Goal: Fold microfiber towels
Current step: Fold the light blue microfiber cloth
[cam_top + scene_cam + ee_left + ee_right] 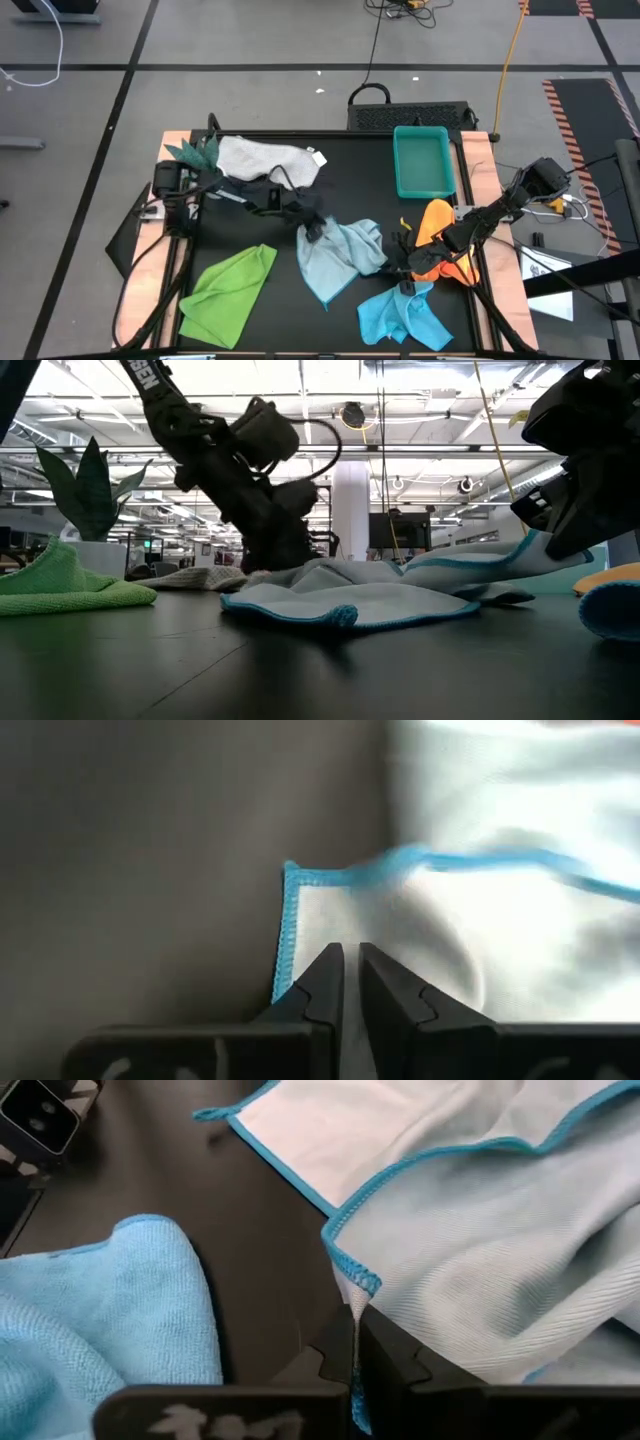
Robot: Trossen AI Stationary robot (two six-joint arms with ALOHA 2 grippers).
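L gripper reached low to mid-table, fingers nearly closed at pale blue towel's corner. R gripper angled down, pinching same towel's opposite edge.

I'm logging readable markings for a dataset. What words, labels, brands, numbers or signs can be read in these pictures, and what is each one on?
Nothing can be read with certainty.
Left arm, low view: white letters on the upper link, cut off and too partial to read.
White-grey towel, high view: a small white tag at its edge, too small to read.
Wrist views: pale marks on each gripper body, blurred, unreadable.
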